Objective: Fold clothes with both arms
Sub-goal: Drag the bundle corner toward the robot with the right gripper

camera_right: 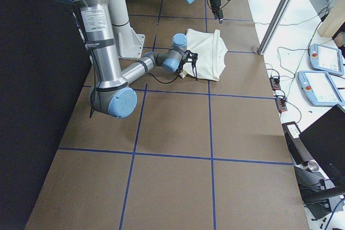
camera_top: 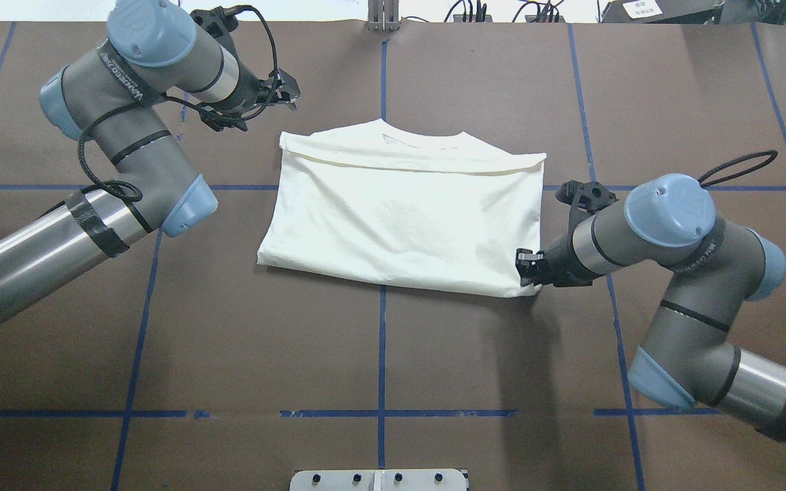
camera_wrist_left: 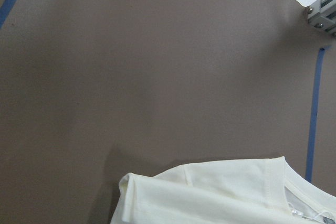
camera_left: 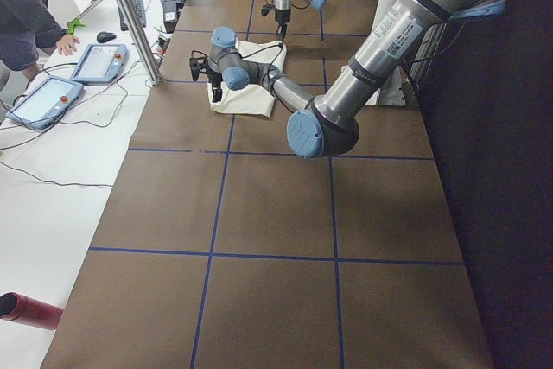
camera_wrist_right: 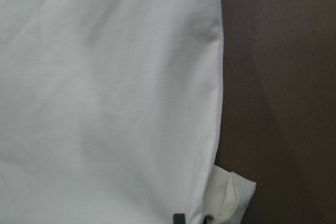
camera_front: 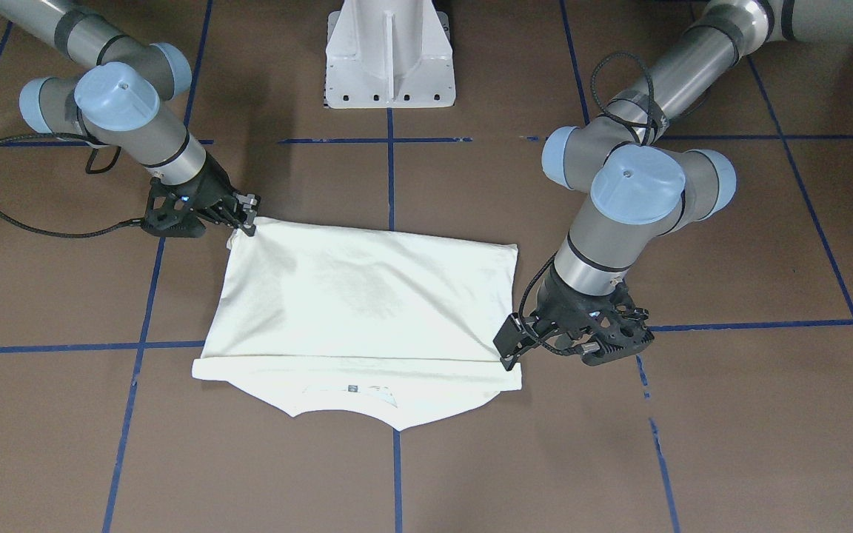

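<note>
The brown table (camera_top: pixel 393 354) with its blue tape grid lies under me. At its middle lies the shirt (camera_top: pixel 406 211), folded into a rough rectangle. Its plain cream side is up, the neckline is at the edge far from my base, and a folded band runs across just below the neckline. My left arm (camera_top: pixel 127 136) reaches out past the shirt's far left corner, and my right arm (camera_top: pixel 679 273) bends in at the near right corner. My left gripper (camera_top: pixel 289 92) hangs clear of the cloth, its fingers parted and holding nothing. My right gripper (camera_top: pixel 524 267) sits low at the near right corner, and its fingers pinch the fabric there.
</note>
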